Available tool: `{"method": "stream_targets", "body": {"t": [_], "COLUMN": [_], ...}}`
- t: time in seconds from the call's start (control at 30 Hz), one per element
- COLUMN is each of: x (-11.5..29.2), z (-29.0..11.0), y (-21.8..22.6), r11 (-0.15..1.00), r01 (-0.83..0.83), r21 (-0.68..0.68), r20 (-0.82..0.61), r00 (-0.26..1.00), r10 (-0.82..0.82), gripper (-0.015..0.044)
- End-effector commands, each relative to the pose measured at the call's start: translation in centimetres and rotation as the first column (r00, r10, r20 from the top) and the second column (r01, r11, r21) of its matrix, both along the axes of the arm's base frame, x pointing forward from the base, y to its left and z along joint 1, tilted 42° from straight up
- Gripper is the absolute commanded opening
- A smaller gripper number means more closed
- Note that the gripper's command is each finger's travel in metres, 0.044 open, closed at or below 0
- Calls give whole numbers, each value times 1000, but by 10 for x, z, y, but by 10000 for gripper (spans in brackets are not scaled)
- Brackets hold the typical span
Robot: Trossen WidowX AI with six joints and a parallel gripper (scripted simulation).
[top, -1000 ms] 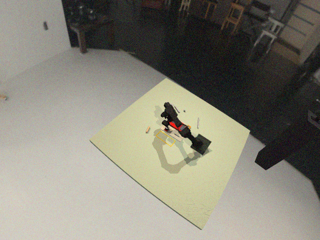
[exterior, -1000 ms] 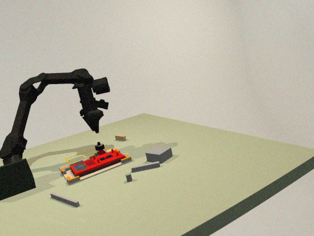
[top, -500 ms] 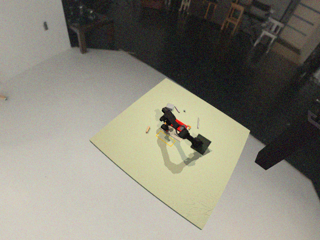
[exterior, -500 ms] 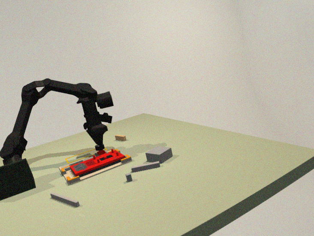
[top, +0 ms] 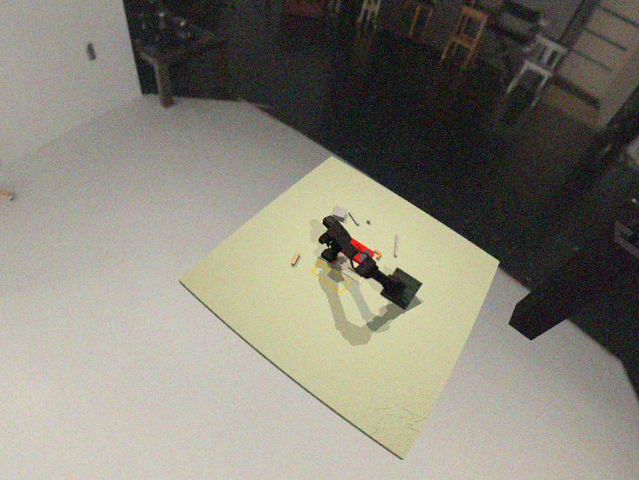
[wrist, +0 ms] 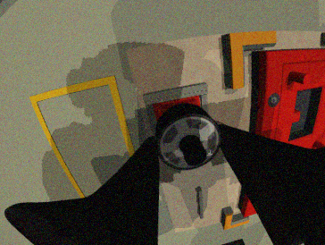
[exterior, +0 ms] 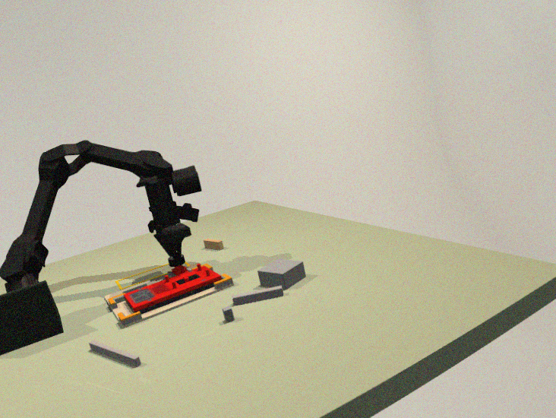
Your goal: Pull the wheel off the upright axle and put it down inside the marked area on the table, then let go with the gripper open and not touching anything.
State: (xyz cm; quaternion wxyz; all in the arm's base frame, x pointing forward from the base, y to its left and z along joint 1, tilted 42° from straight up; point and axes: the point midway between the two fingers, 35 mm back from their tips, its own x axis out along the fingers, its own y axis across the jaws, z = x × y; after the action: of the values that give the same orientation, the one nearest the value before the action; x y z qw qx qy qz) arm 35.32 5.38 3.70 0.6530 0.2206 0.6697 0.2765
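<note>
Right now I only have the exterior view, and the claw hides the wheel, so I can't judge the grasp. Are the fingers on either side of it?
Observer: Yes. In the wrist view the wheel sits between the claw's fingers, and both meet its rim.
Operator: Is the marked area free for the drop?
Observer: The yellow outline lies just beside the wheel, and only shadow falls inside it.
</note>
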Motion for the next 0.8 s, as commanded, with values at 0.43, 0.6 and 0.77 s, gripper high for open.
{"method": "stream_targets", "body": {"t": [0.43,0.6,0.77], "x": [0,0,0], "z": [3,4,5], "y": [-3,-4,-5], "r11": [1000,1000,1000], "r01": [0,0,0], "r21": [0,0,0], "r20": [-1,-1,-1], "r00": [1000,1000,1000], "r10": [0,0,0], "gripper": [0,0,0]}}
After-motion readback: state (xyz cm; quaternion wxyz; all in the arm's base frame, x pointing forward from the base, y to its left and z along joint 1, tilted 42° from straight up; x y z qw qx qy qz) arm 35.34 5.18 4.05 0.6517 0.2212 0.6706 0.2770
